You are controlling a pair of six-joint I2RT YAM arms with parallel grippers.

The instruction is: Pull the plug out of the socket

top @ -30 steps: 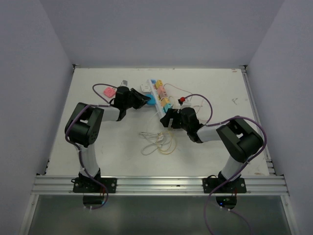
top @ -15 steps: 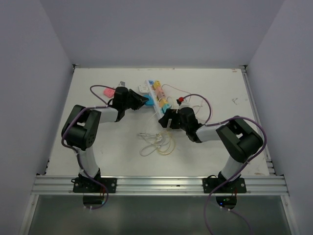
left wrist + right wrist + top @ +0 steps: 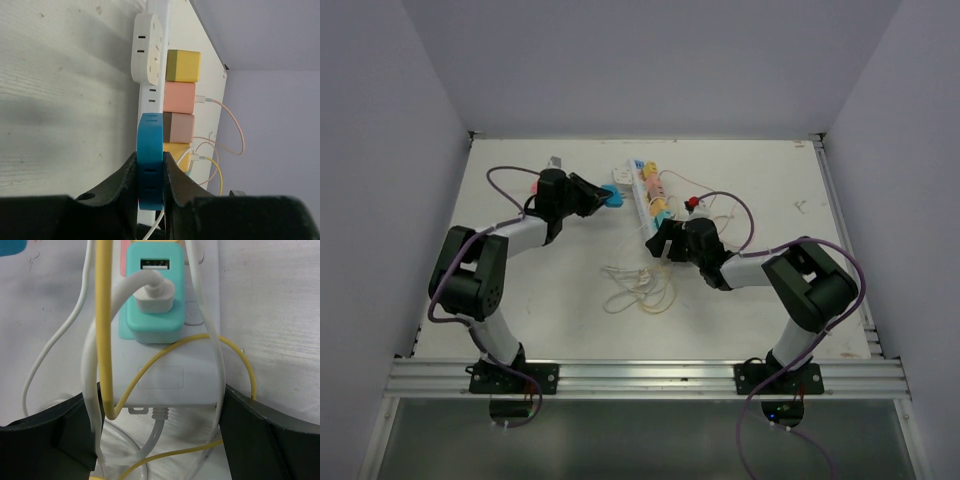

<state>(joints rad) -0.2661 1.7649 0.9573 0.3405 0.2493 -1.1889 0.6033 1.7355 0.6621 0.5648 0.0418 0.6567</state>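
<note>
The socket (image 3: 645, 195) is a long white strip lying at mid-table, with yellow (image 3: 183, 66) and pink (image 3: 179, 98) cube plugs seated in it. A flat blue plug (image 3: 150, 135) stands on edge between my left gripper's fingers, just left of the strip and off it. My left gripper (image 3: 150, 162) is shut on this blue plug (image 3: 613, 198). The right gripper (image 3: 160, 440) straddles the strip's near end (image 3: 165, 375), its wide-set fingers (image 3: 55, 430) pressed to both sides with cables pinched in. A teal plug (image 3: 154, 295) carrying a white USB lead sits just beyond.
A white multi-hole adapter (image 3: 146, 49) lies against the strip's far end. Yellow and white cables (image 3: 640, 290) coil on the table in front of the strip. Pink and yellow leads (image 3: 720, 210) trail to its right. Walls close in the table on three sides.
My left gripper has drawn back to the left with the blue plug, which was against the strip's side a second ago. The right gripper and the strip have stayed put.
</note>
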